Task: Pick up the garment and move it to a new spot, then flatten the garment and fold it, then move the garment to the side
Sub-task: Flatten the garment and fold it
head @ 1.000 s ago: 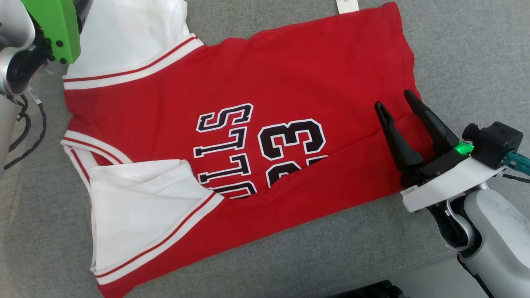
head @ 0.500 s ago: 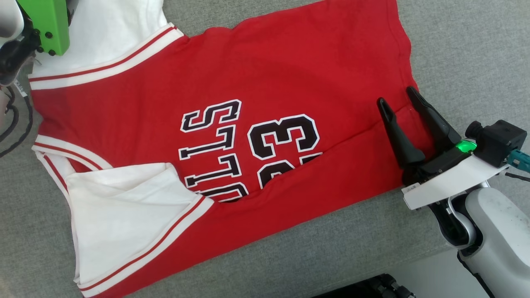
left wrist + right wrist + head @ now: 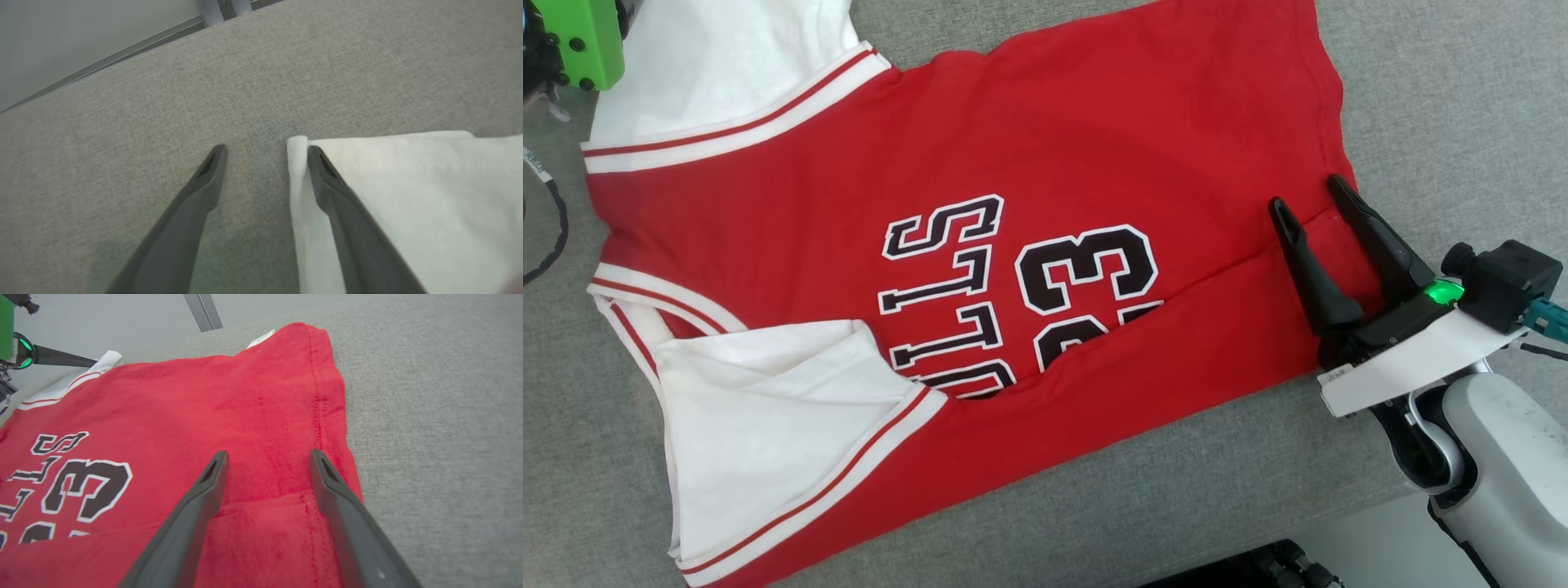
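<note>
The red jersey (image 3: 1029, 163) with white sleeves and black "BULLS 23" lettering lies spread on the grey cushion, its lower edge folded up over the print. My right gripper (image 3: 1307, 193) hovers open over the jersey's right hem; in the right wrist view its fingers (image 3: 269, 453) bracket red cloth (image 3: 204, 408) just inside the stitched edge. My left gripper (image 3: 266, 147) is open at the far white sleeve (image 3: 408, 196), one finger over bare cushion and the other over the sleeve's rolled edge. The left arm's green housing (image 3: 580, 41) sits in the head view's top left corner.
The grey upholstered surface (image 3: 1437, 98) extends on all sides of the jersey. Its front edge drops to pale floor at the lower right (image 3: 1372, 539). A black cable (image 3: 547, 237) hangs at the left. A white tag (image 3: 261, 338) pokes from the far hem.
The head camera has shifted, and the jersey's left part now sits further left in the picture. The left arm's green housing has drawn back toward the top left corner. The right gripper keeps its place over the hem.
</note>
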